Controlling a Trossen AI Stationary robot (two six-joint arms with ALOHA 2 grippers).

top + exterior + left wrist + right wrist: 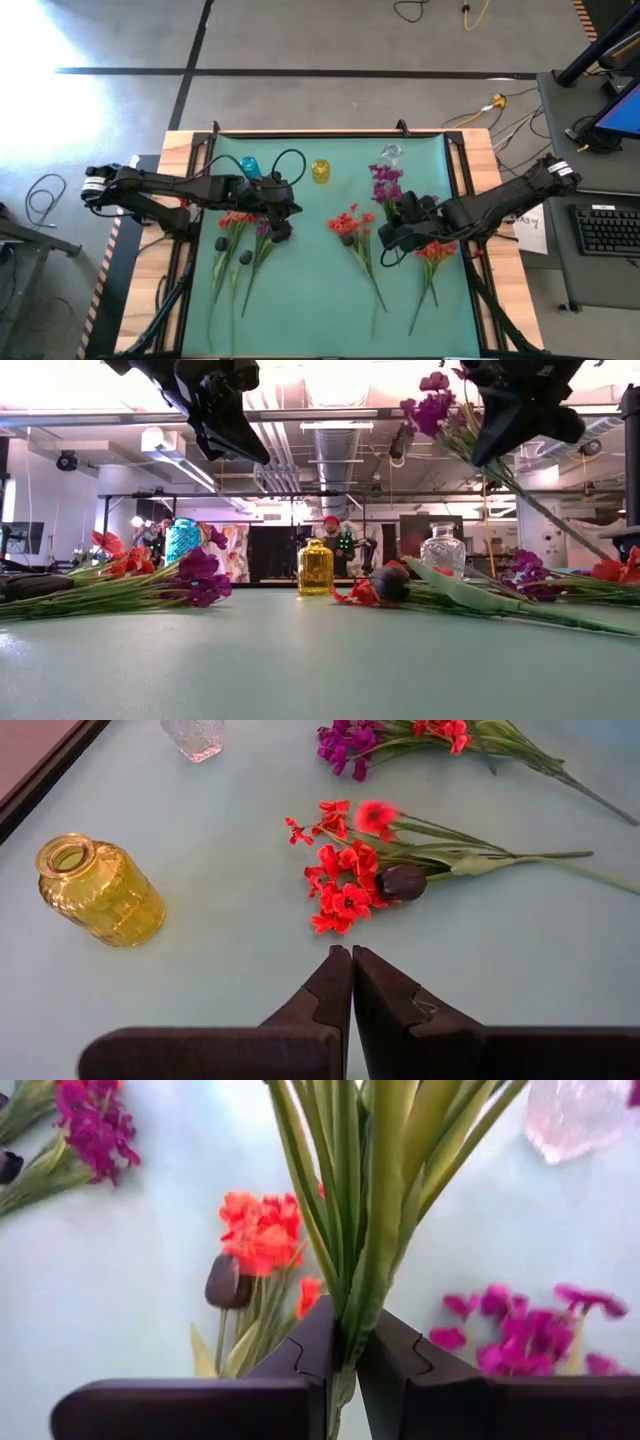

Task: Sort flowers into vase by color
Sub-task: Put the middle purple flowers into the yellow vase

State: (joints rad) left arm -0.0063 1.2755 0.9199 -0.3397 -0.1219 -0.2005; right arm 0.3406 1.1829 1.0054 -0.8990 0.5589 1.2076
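My right gripper [392, 222] is raised over the table's middle right, shut on a purple-magenta flower [432, 398]. Its blossoms are high in the low view. My left gripper [351, 970] is shut and holds nothing, hovering above the left bunch [238, 222] of orange-red, purple and dark-bud flowers lying flat. More orange-red flowers with a dark bud [400, 881] lie at the centre [350, 226]. Another orange-red flower [436, 251] lies on the right, and another purple one [520, 1328] lies on the mat. My right gripper pinches the purple flower's bundle of green stems and leaves [352, 1305] between its two fingers, which lie across the stems. It comes from the table's right. The flower is tilted, blossoms up, with its long stem [560, 518] slanting down toward the table's right. Whether the stem's end touches the table, I cannot tell.
Three small vases stand in a row near the far edge: blue [249, 167], yellow [320, 171] and clear glass [390, 155]. The green mat [320, 310] is bare toward the near edge. People and equipment show in the room beyond the table.
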